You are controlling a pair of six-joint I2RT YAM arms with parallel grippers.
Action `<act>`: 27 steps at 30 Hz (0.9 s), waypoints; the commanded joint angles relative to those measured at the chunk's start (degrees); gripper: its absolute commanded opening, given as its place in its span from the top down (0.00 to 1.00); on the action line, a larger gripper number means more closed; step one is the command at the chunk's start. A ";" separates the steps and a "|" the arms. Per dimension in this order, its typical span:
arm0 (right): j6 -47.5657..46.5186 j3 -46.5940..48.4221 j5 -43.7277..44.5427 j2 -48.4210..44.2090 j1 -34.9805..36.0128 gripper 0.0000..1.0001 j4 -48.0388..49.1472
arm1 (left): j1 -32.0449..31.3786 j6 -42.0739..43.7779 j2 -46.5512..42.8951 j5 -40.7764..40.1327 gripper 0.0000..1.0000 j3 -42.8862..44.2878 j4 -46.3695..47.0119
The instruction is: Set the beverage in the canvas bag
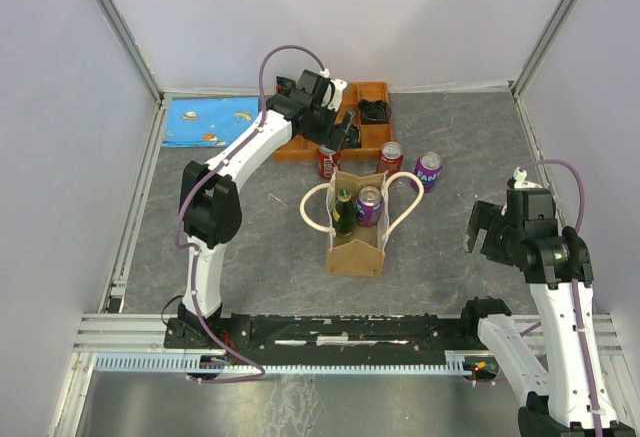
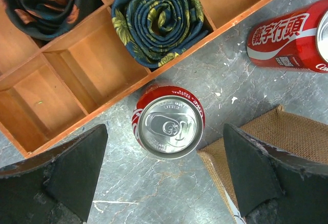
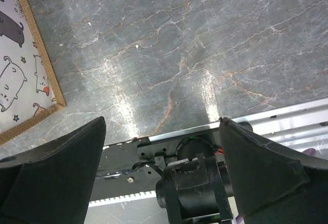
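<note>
The canvas bag [image 1: 357, 249] stands upright near the middle of the worktop [image 1: 250, 227] and already holds two drinks side by side in its far end: a green bottle [image 1: 343, 211] and a purple can [image 1: 369, 205]. Three more drinks stand outside it, between the bag and the orange tray [image 1: 372, 90] at the far edge: a red can [image 2: 169, 126] just beside the bag's far left corner, a second red can [image 1: 390, 157] next to it, and a second purple can [image 1: 428, 170] further toward the right edge. The left gripper [image 2: 164, 152] hangs directly over the first red can with its jaws spread wide, one finger on each side and neither touching it, so this can is lined up but not yet gripped. The right gripper [image 3: 163, 131] is also spread wide and holds nothing, over bare worktop near the right edge. The job looks partly done: two drinks are bagged, and grasping, lifting and lowering the red can all remain.
</note>
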 commanded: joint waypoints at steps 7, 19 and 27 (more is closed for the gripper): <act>0.93 1.56 0.86 -0.39 -0.22 0.01 0.02 | -0.11 0.16 3.42 0.97 0.01 2.08 -0.27; 1.46 1.60 0.75 -0.39 -0.22 0.01 0.11 | -0.17 1.00 4.59 -0.08 0.22 0.55 0.52; 1.57 1.06 1.32 -1.82 -0.22 0.01 -0.73 | -0.16 1.75 4.09 1.05 0.83 0.80 0.72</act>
